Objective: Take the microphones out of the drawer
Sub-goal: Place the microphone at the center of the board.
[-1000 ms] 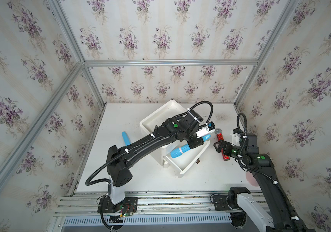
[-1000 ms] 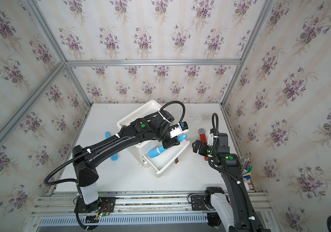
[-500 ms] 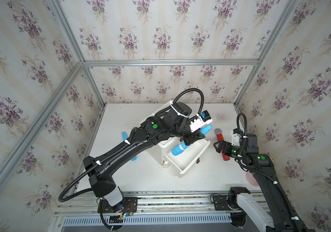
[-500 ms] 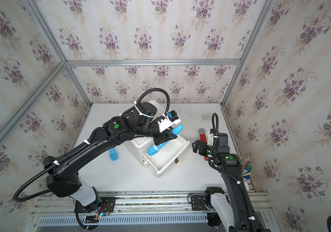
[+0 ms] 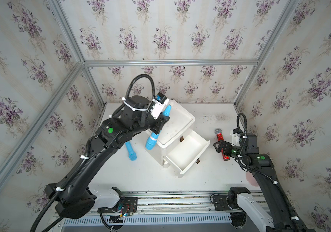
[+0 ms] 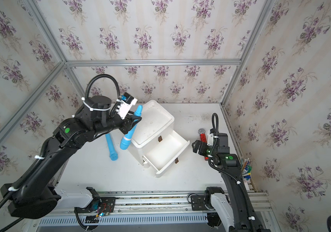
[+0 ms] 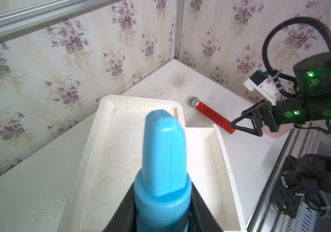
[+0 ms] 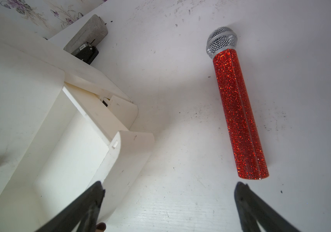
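The left gripper (image 5: 158, 127) clamps the blue microphone (image 5: 151, 141) aloft toward the table's (image 5: 140, 176) left edge, beside the open drawer (image 5: 184, 155).

Between the jaws of the left gripper (image 5: 159, 125), the middle of the blue microphone (image 5: 151, 141) is lying hidden in both top views; in the left wrist view its lower end is running off the picture's edge. The right gripper (image 5: 219, 146) is covering the midsection of the red microphone (image 5: 218, 137), beneath its jaws. Behind them, a pink object (image 5: 249, 177) is showing too little to identify.
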`<state>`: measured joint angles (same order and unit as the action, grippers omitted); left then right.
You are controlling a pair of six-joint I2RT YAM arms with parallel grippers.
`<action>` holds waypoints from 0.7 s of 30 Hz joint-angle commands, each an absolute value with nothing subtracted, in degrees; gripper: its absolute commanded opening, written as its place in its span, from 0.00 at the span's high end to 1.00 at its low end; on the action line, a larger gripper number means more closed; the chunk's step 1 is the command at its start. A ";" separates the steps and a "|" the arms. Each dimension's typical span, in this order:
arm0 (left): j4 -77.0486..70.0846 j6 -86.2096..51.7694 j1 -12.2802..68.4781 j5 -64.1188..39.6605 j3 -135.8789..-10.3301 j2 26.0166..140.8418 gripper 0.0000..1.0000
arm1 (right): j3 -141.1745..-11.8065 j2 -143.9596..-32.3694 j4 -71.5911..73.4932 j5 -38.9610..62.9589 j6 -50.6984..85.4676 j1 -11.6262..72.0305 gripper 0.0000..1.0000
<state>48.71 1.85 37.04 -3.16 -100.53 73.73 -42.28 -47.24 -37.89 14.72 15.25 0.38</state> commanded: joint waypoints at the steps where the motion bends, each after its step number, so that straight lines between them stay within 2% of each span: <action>1: 50.15 -2.14 31.39 -5.24 -99.71 71.26 0.82 | -42.41 -47.20 -36.74 15.21 15.47 0.44 0.00; 9: 52.99 -7.20 14.52 -12.29 -94.31 70.21 0.83 | -42.28 -47.11 -36.69 15.38 15.47 0.54 0.00; 21: 49.16 -7.55 0.46 -12.83 -81.81 75.49 0.85 | -42.19 -47.20 -36.52 15.99 15.38 0.61 0.00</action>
